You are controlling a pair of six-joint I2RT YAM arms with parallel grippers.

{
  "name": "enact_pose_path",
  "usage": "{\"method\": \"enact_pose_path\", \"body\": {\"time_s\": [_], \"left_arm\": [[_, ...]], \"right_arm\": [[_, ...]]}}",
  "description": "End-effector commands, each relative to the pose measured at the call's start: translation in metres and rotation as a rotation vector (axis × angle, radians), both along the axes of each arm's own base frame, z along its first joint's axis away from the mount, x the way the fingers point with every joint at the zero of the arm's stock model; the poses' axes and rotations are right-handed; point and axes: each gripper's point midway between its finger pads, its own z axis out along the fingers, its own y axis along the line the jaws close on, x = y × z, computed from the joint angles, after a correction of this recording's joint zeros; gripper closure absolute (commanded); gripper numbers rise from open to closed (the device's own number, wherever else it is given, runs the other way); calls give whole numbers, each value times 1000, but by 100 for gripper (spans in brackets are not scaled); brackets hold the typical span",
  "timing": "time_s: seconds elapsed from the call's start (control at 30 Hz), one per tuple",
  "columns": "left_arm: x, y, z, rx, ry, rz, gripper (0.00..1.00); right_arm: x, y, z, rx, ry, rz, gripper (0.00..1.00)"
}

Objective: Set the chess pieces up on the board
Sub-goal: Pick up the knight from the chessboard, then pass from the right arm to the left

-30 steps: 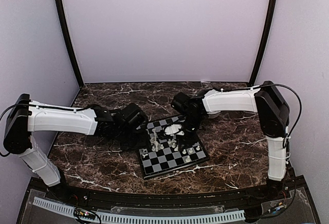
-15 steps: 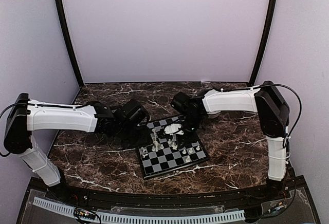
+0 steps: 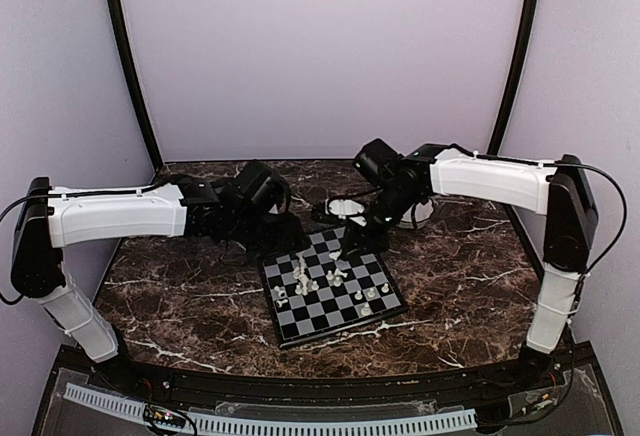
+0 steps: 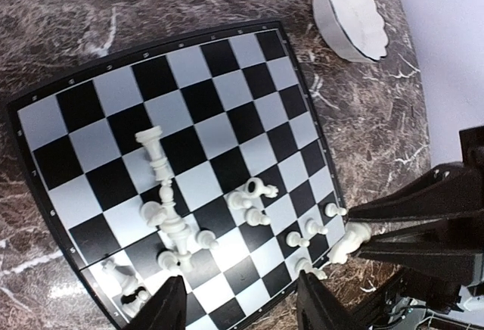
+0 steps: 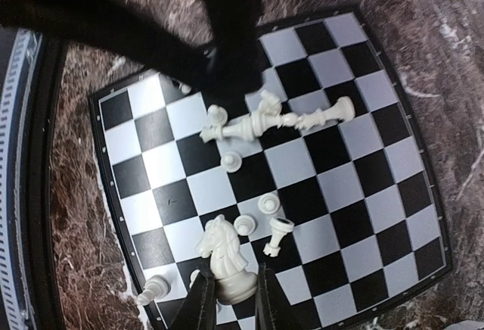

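Hidden: board [image 5: 355, 171] corner, behind a dark blurred shape [image 5: 151, 20].
Right hand [image 5: 231, 300]: closed on knight [image 5: 225, 263].
Left hand [image 4: 242, 311]: half open, holding nothing.

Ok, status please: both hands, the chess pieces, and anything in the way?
Left hand open, empty, near board. Right hand shut on white knight, held above board. Other pieces clustered mid-board, several toppled.

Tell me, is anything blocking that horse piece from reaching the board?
Nothing visible does. The right gripper holds the horse piece over the board; pawns stand on nearby squares, toppled pieces lie farther off.
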Motion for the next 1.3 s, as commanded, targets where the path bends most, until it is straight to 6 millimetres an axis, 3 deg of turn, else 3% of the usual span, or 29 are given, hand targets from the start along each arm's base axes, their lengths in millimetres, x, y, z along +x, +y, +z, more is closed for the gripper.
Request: {"method": "enact_pose_path", "body": {"time_s": [0.0,0.1,0.3,0.57,0.8,1.0,1.27], "left_arm": [[6,-26,57,-159,-155,-120,47],[4,-45,77,-284,-193,-204,45],[4,-65,79,-368,-169,-278,46],[10,-55,64,-415,-114,-238,53],[6,-50,64,-492,-100,-222,47],[2,-64,65,-558,-69,-291,56],[3,-66,62,-589,-58,-305,72]], "right_arm": [[10,15,53,199,5,-86,87],[15,18,65,238,-11,-108,87],[17,22,75,277,-25,-112,86],[15,19,77,288,-32,-119,86],[12,15,77,288,-34,-122,86],[14,19,79,299,-29,-124,86],[15,19,77,295,-29,-122,85]]}}
